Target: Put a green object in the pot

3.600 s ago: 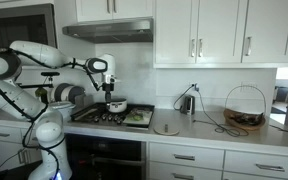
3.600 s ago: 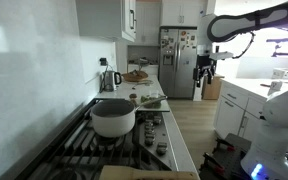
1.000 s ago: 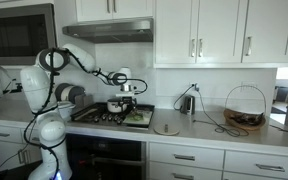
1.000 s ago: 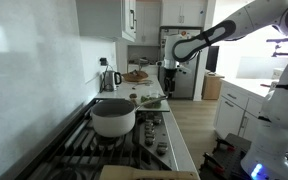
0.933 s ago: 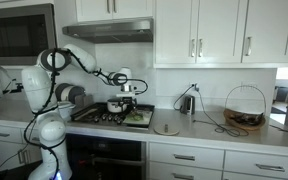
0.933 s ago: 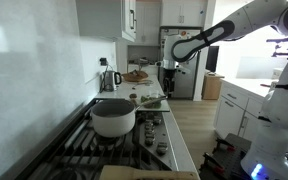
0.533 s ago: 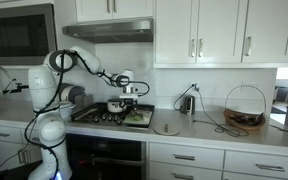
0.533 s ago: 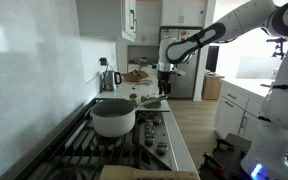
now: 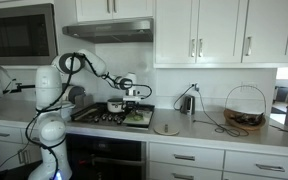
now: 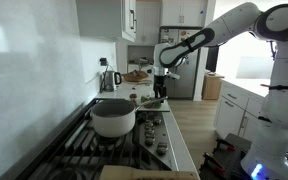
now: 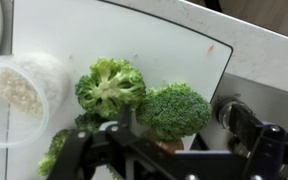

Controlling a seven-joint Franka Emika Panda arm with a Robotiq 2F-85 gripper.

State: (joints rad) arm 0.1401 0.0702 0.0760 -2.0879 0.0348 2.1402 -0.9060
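Note:
Several green broccoli florets lie on a white cutting board (image 11: 174, 45); the left one (image 11: 111, 85) and the right one (image 11: 174, 108) show best in the wrist view. My gripper (image 11: 174, 140) is open, low over the board, with the right floret between its fingers. In both exterior views the gripper (image 9: 132, 96) (image 10: 161, 88) hangs over the board (image 9: 140, 117) (image 10: 152, 102). The whitish pot with a dark rim (image 9: 116, 105) (image 10: 113, 118) stands on the stove, beside the board and apart from the gripper.
A clear cup of white grains (image 11: 24, 85) stands on the board beside the left floret. A round plate (image 9: 167, 127), a kettle (image 9: 187, 102) and a wire basket (image 9: 244, 108) are on the counter. A fridge (image 10: 179, 60) stands at the far end.
The arm has swung from in front of the stove over to the cutting board and lowered toward the broccoli. The pot has not moved.

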